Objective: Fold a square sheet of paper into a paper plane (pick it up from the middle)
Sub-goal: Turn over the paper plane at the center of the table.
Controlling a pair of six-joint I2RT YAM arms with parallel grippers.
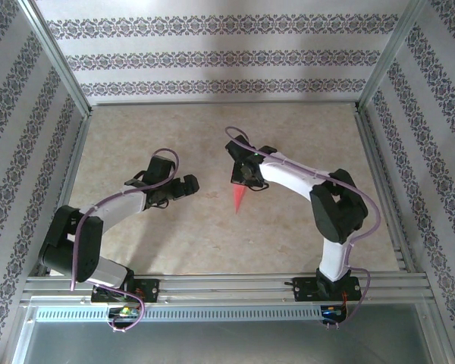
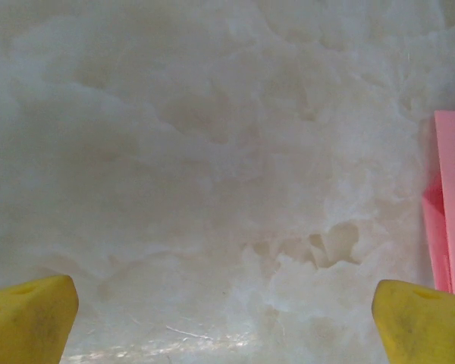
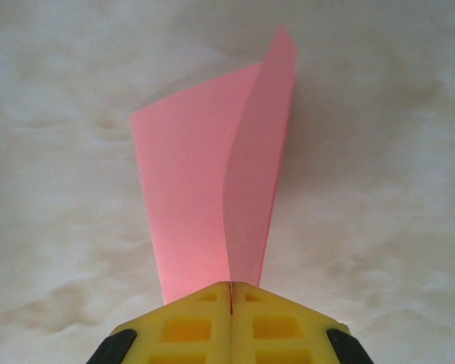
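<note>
Paper plane [image 3: 212,205] is seen gripped at one end by the right end effector [image 3: 231,294], whose yellow fingers [image 3: 186,330] are pressed together on it with only a thin seam left between them; the pinched end is hidden inside that seam. From the right wrist, a broad flat panel of pink-red paper is seen spreading away from the fingers on the left, with a narrower flap curling upward on the right. The far corner of that flap is raised, and what lies behind it is concealed. In the top external view the plane is reduced to a slim red point just below the right end effector, near the middle of the worktop [image 1: 303,144], with its tip directed toward the arm bases. Whether that tip is touching the marbled surface or is held just above it cannot be told, and no fold lines can be made out at that size. The left end effector [image 2: 226,318] is released, its two yellow fingertips set wide apart at the bottom corners of the left wrist view with bare worktop between them. At the right edge of that view a pink strip of the plane is cut off by the frame, so its outline is incomplete there. The two end effectors are kept apart.
</note>
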